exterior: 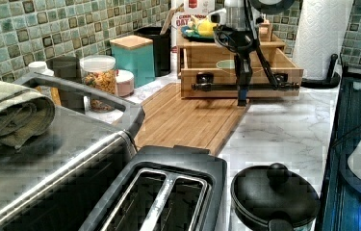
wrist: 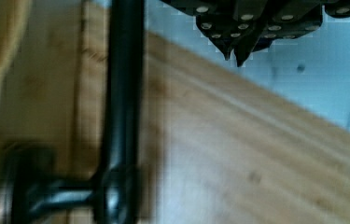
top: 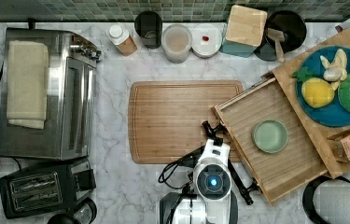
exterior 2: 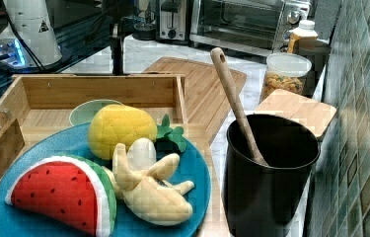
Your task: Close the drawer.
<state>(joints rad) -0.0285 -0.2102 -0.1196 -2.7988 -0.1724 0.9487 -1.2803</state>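
**Gripper set to shove the open drawer home**

Gripper [exterior: 241, 94], fingers pressed together, hangs just before the long black bar handle [exterior: 245, 86] of the light bamboo drawer [top: 282, 154], pulled out right of the flat bamboo cutting board [top: 182, 121]. Push squarely, mid-bar. Top view reveals a green bowl [top: 269, 136] inside; wrist view shows fingertips apart from the bar.

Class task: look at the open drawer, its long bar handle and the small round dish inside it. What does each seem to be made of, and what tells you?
Light slatted drawer: likely bamboo, pale with visible strips, matte. Long black bar handle: probably metal, dark with slight sheen. Small pale green round dish: perhaps glazed ceramic or plastic; smooth, uniform colour.
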